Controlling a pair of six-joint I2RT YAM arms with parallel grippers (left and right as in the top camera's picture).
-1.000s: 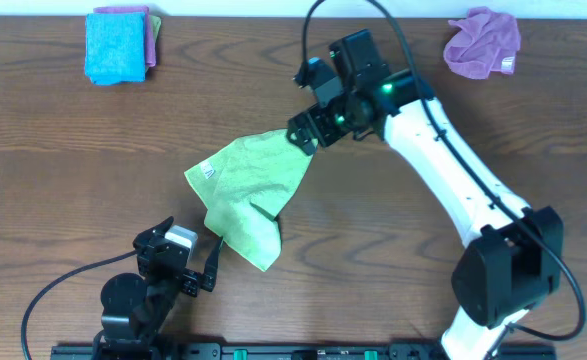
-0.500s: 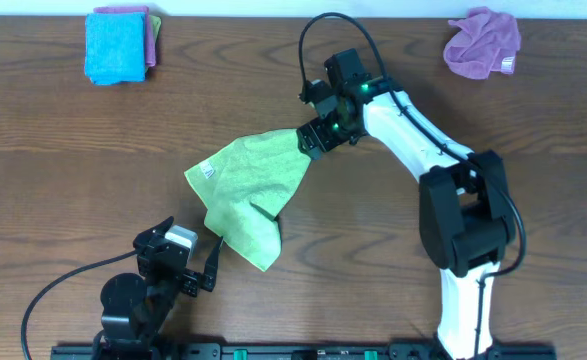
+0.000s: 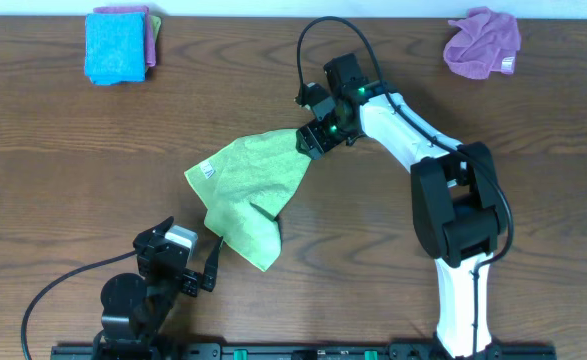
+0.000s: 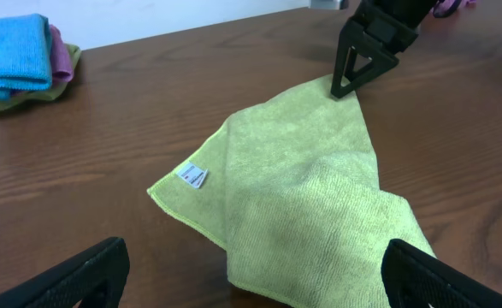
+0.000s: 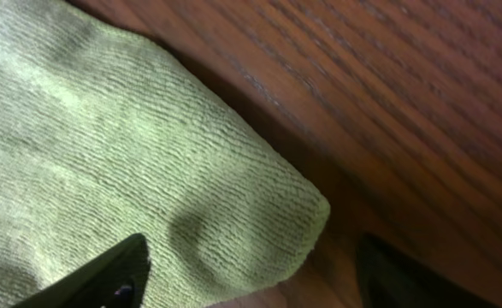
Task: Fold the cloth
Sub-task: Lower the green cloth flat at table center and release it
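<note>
Overhead. On the counter (image 3: 63, 150), a little toward 7 o'clock from centre: green cloth (image 3: 248, 190), lying flat on the wood with one flap doubled over its lower half. White tag (image 3: 209, 172) at its 9 o'clock corner. At its 1 o'clock corner, right pincer (image 3: 311, 140), pointing down onto the tip of the fabric. At 7 o'clock of the cloth and just beside its lower edge, left pincer (image 3: 193, 238), spread wide and holding nothing. Well off at 10 o'clock, a blue stack (image 3: 116, 45) with pink beneath. Well off at 2 o'clock, a crumpled purple rag (image 3: 483, 42).

Left wrist. Left pincer (image 4: 255, 248) seen as two dark fingers (image 4: 79, 274) in the bottom corners, far apart. Between and beyond them, toward 12 o'clock, the cloth (image 4: 302, 188), tag (image 4: 193, 175) at 9 o'clock. Right pincer (image 4: 362, 68) standing at the far tip, at 1 o'clock. Blue stack (image 4: 11, 56) at 10 o'clock.

Right wrist. Cloth (image 5: 131, 162) corner filling the frame from 9 o'clock, rounded tip ending on bare wood. Right pincer (image 5: 251, 265) spread, one finger on each side of the corner, not pressed onto it; contact with the fabric impossible to tell.
</note>
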